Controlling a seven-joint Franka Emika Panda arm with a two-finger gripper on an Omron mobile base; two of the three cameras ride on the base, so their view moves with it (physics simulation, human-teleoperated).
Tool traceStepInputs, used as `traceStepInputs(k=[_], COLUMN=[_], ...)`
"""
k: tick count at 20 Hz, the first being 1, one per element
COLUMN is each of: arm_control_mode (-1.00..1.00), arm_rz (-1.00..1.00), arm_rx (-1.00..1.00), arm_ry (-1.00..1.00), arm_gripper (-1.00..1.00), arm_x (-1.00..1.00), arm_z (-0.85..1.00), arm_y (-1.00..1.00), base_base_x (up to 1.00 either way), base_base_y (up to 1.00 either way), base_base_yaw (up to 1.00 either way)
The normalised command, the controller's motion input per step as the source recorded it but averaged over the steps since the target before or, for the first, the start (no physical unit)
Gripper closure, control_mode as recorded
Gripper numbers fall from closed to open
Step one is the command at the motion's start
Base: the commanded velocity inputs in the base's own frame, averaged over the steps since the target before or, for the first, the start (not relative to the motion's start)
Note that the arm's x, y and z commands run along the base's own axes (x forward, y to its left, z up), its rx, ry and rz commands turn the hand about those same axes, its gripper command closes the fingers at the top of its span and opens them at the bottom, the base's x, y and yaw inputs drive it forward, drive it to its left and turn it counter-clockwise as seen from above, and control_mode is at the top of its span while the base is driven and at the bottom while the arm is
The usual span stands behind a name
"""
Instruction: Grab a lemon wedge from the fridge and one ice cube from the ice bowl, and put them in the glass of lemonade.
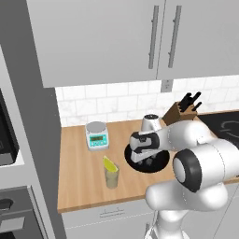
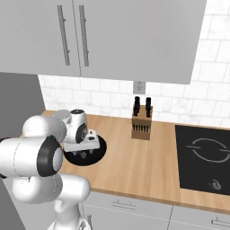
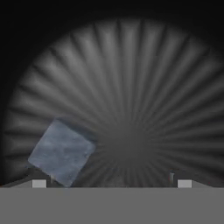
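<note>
White arm bent low, hand (image 1: 148, 162) down inside ice bowl (image 1: 161, 162)

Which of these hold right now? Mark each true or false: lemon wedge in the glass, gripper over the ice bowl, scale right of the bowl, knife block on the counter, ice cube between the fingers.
1. The lemon wedge sits in the glass of lemonade. True.
2. The gripper is down over the ice bowl. True.
3. In the left base view the scale stands right of the bowl. False: it stands left of it, toward the back wall.
4. A knife block stands on the counter. True.
5. The ice cube is clamped between the fingers. False: in the hand view it lies on the bowl floor, off toward one fingertip, and the fingers stand wide apart.
</note>
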Motion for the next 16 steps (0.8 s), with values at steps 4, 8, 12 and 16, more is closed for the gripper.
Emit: traceStepInputs(k=[4, 8, 12, 16], arm_control_mode=[-1.00, -1.00, -1.00, -1.00], arm_rz=[0.00, 0.00, 0.00, 0.00], arm_rx=[0.02, 0.00, 0.00, 0.00], arm_ry=[0.00, 0.00, 0.00, 0.00], arm_gripper=[-1.00, -1.00, -1.00, -1.00], arm_x=[-0.52, -0.18, 0.00, 0.01], arm_z=[0.00, 0.00, 0.00, 0.00], arm_y=[-0.13, 0.00, 0.00, 0.00], base_base_x=[0.00, 0.00, 0.00, 0.00], base_base_y=[0.00, 0.00, 0.00, 0.00], base_base_yaw=[0.00, 0.00, 0.00, 0.00])
